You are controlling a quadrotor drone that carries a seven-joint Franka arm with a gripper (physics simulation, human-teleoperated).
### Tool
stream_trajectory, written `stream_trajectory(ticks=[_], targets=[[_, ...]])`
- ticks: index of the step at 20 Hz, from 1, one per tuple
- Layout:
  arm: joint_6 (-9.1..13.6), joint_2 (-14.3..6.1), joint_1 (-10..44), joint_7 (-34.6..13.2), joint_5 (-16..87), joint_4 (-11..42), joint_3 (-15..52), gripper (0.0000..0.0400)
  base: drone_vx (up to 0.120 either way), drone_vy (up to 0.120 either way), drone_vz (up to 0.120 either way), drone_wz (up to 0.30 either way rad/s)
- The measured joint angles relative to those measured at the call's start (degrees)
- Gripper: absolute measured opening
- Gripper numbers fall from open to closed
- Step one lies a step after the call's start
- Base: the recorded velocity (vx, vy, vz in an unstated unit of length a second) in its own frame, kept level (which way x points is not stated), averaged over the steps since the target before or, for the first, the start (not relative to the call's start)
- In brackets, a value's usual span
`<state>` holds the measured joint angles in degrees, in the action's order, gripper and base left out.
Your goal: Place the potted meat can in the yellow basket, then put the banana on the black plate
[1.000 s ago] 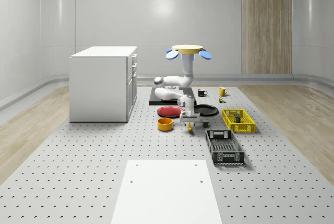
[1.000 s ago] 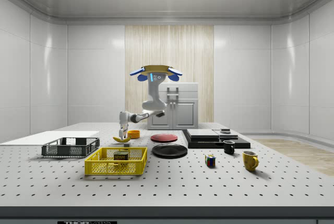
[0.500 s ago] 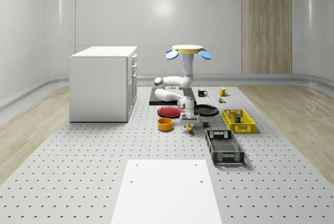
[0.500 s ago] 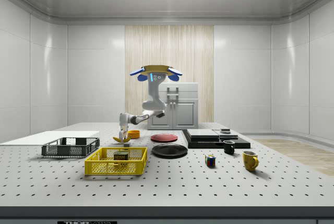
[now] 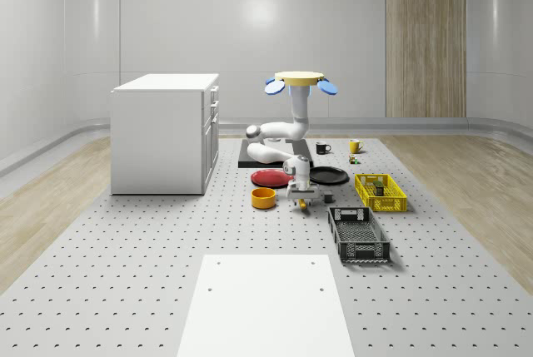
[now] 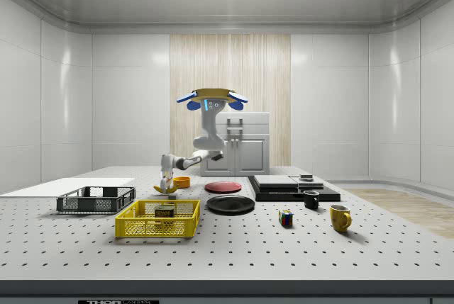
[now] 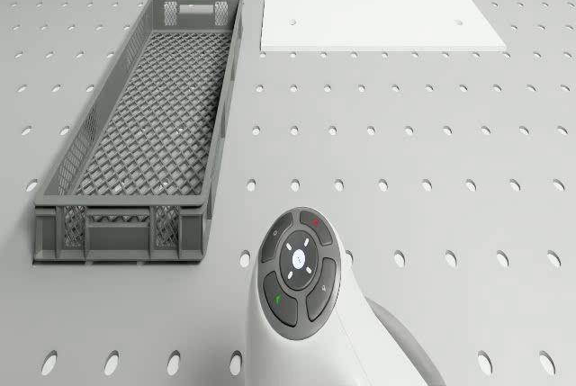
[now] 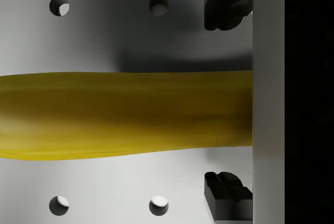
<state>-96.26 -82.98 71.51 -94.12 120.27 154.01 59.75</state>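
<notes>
Whole-scene view: yellow disc with blue paddles on top of my arm, my gripper [image 5: 303, 199] down at the banana [image 5: 303, 201], black plate at its 1 o'clock, side view: potted meat can [image 6: 164, 212] inside the yellow basket [image 6: 157, 219], wrist view: my fingers [image 8: 225, 6] spread wide, straddling the banana, not touching it.

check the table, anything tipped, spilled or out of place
Nothing stands out. The potted meat can sits in the yellow basket, the black plate lies flat, and the banana lies on the table between the gripper fingers.

text: "SPAM" | on: potted meat can [image 6: 164, 212] | in: yellow basket [image 6: 142, 227]
</notes>
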Motion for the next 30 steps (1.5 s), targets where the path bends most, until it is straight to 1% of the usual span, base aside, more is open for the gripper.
stream_trajectory(ticks=[1, 2, 3, 4, 6, 11, 15, 19, 24, 26, 29, 30], targets=[[0.03, 0.07, 0.01, 0.02, 0.05, -0.05, -0.03, 0.0329, 0.000, 0.000, 0.000, 0.000], [0.06, 0.14, 0.02, 0.05, 0.10, -0.09, -0.06, 0.0290, 0.000, 0.000, 0.000, 0.000], [0.09, 0.20, 0.01, 0.07, 0.13, -0.13, -0.08, 0.0259, 0.000, 0.000, 0.000, 0.000], [0.13, 0.26, 0.00, 0.10, 0.17, -0.15, -0.10, 0.0235, 0.000, 0.000, 0.000, 0.000], [0.20, 0.37, -0.02, 0.14, 0.24, -0.18, -0.13, 0.0202, 0.000, 0.000, 0.000, 0.000], [0.66, 0.62, -0.18, 0.15, 0.46, -0.07, 0.00, 0.0197, 0.000, 0.000, 0.000, 0.000], [1.82, 0.62, -0.73, 0.35, -0.87, 0.93, 1.64, 0.0197, 0.000, 0.000, 0.010, 0.000], [3.14, 0.54, -1.28, -0.07, -2.76, 2.10, 3.81, 0.0201, 0.000, 0.000, 0.120, 0.000], [3.89, 0.47, -1.55, -0.60, -4.04, 2.78, 5.23, 0.0200, 0.000, 0.008, 0.120, 0.000], [4.02, 0.43, -1.58, -0.74, -4.30, 2.90, 5.51, 0.0200, -0.040, 0.120, 0.120, 0.000], [4.11, 0.38, -1.60, -0.84, -4.54, 3.01, 5.76, 0.0201, -0.120, 0.120, 0.107, 0.000], [4.12, 0.37, -1.60, -0.86, -4.60, 3.03, 5.81, 0.0201, -0.120, 0.120, 0.000, 0.000]])
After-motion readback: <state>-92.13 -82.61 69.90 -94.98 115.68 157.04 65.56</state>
